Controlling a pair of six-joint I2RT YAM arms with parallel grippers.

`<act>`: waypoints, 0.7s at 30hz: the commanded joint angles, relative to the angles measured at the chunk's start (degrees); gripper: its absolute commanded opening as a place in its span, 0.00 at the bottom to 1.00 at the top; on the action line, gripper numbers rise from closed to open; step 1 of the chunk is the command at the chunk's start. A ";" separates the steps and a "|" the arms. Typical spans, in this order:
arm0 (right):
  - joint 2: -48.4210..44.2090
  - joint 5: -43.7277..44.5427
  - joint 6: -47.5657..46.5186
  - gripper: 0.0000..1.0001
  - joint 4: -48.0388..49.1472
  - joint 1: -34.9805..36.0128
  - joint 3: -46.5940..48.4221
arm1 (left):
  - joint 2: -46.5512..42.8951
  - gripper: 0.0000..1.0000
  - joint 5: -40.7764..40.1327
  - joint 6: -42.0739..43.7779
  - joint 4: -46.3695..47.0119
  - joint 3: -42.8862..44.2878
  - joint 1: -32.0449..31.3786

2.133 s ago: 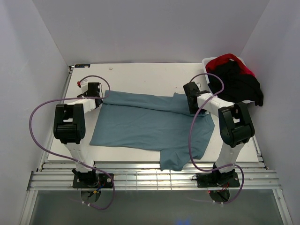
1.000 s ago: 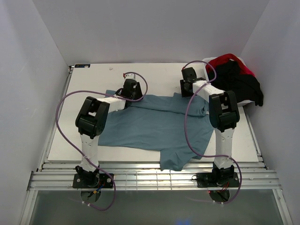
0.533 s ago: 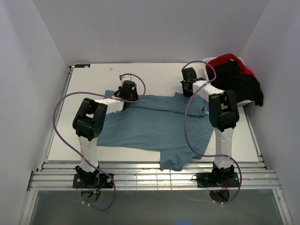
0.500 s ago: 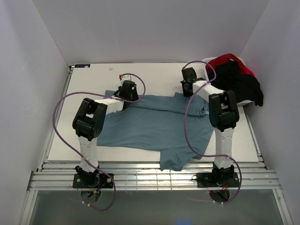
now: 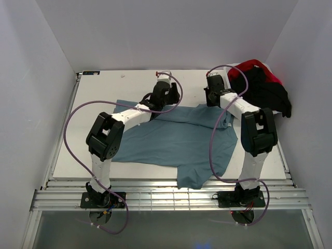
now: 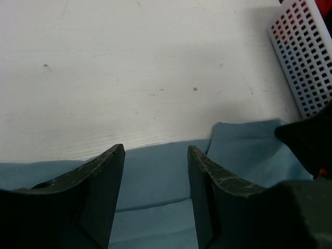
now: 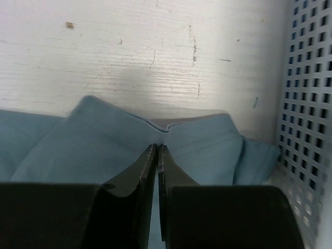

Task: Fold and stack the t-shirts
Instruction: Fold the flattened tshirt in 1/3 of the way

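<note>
We see the teal t-shirt [image 5: 176, 140] spread on the counter [image 5: 119, 85], one sleeve over the near edge, our left hand [image 6: 155, 149] released above its far hem, our right hand [image 7: 157, 148] clenched, pinching the far sleeve's fabric, black and red t-shirts [image 5: 262, 91] heaped in the white tub [image 7: 306, 104] beyond.

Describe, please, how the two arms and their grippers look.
The left arm and right arm have white links with black joint housings; a looping purple cable trails along each. The left gripper and right gripper have black, wedge-shaped tapered fingers.

Setting: robot lab booth. Bare white walls [image 5: 166, 36] around a white table [image 5: 114, 85]; two cabled arms [image 5: 105, 139] (bolted to a metal rail [image 5: 171, 199]).
</note>
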 commanded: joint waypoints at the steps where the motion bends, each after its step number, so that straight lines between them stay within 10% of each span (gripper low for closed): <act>1: -7.22 0.52 0.11 0.09 3.29 0.78 -3.21 | -2.09 0.62 2.32 -1.02 -0.69 0.38 -0.50; 21: -20.23 5.53 8.80 0.08 -11.37 12.82 -17.02 | -5.51 0.62 3.46 -1.90 -1.57 -4.19 -1.56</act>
